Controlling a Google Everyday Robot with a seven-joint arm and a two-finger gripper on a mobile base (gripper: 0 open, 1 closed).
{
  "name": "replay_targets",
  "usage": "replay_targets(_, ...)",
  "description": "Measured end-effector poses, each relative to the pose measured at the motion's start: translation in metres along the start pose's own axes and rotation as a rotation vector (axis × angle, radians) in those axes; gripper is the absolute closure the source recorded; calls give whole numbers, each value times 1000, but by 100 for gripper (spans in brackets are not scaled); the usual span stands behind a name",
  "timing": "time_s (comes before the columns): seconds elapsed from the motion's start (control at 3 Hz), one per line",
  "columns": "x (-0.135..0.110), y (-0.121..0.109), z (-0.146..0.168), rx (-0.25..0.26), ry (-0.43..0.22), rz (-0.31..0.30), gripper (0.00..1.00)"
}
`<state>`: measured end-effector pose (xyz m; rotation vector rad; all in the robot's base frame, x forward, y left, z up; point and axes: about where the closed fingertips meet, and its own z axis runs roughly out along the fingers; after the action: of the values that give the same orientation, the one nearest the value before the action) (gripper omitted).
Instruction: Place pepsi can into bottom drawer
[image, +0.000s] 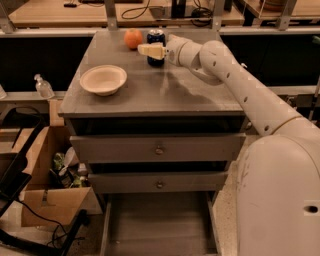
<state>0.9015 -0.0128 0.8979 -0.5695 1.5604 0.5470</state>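
Note:
The pepsi can (156, 36) stands upright at the back of the grey cabinet top, just right of an orange (133, 38). My gripper (151, 50) has reached in from the right and is at the can's front, level with its lower half, covering part of it. The bottom drawer (159, 227) is pulled out at the foot of the cabinet, a wide shallow grey tray with nothing visible in it.
A white bowl (103, 79) sits on the left of the cabinet top (165, 92). Two upper drawers with round knobs (159, 149) are shut. A cardboard box (52, 200) with clutter and cables stands on the floor to the left. A small bottle (43, 86) stands on a left shelf.

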Motion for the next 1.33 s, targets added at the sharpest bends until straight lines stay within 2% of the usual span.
replay_targets(1.0, 2, 7, 6, -12, 1, 1, 92)
replay_targets(1.33, 0, 10, 9, -19, 0, 0, 100)
